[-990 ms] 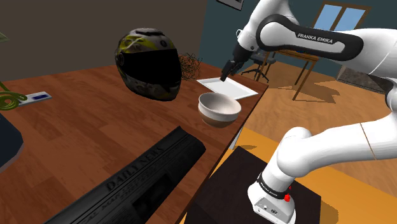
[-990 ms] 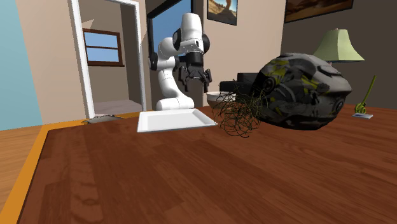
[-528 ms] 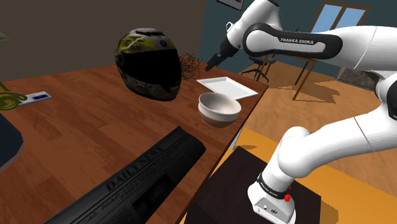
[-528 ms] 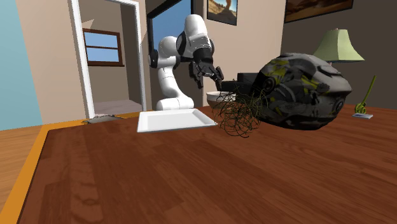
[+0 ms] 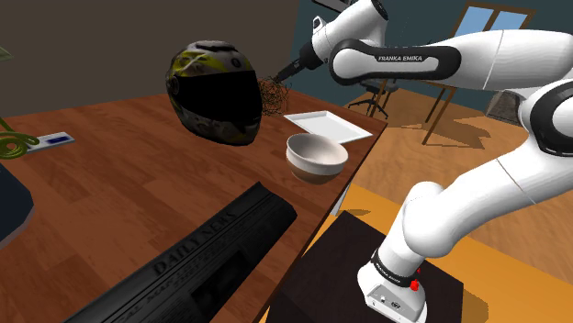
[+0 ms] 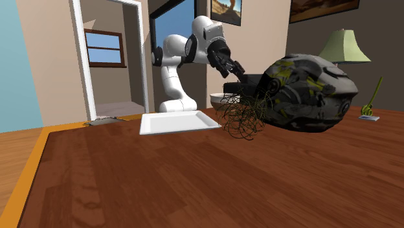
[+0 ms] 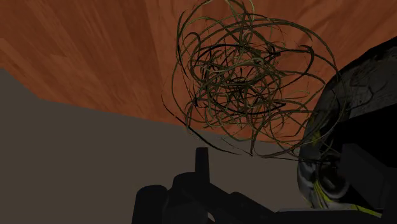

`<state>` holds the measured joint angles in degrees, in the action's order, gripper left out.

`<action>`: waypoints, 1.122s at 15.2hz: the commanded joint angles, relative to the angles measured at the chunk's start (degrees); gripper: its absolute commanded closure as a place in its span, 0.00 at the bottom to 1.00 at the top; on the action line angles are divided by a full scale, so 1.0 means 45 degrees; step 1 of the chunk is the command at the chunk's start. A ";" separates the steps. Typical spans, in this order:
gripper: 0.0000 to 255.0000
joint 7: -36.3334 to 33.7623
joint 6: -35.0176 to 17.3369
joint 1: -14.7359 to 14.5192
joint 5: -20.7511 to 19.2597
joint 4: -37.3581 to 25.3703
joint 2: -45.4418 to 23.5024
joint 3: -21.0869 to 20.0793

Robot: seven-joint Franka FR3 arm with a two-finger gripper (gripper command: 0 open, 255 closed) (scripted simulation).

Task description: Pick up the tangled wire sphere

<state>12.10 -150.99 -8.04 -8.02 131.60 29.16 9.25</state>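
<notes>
One wire ball [image 7: 245, 79] looks light and springy, best nipped across its middle; spread of the pincer [image 6: 238, 71] cannot be told.

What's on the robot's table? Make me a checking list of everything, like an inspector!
Surface: brown wooden table.
Job's things: wire ball, tangled, on the table right beside the helmet.
Clutter: helmet, bowl, white square plate, folded newspaper, green curly thing.
Grippers: black hand close to the wire ball, not holding it.
Cables: nothing seen.
Surroundings: lamp, doorway, wall picture.
</notes>
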 commanded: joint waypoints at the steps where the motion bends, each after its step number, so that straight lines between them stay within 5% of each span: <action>1: 0.00 0.0213 -0.0870 -0.0221 0.0065 -0.0249 -0.0394 0.0074; 10: 0.00 0.0115 -0.2193 -0.0105 -0.0063 0.0946 -0.0526 0.0104; 11: 1.00 0.0086 -0.2190 -0.0096 -0.0072 0.0941 -0.0530 0.0076; 17: 1.00 0.0115 -0.2197 -0.0105 -0.0063 0.0953 -0.0520 0.0104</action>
<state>12.55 -160.94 -8.38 -8.35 135.76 26.97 9.76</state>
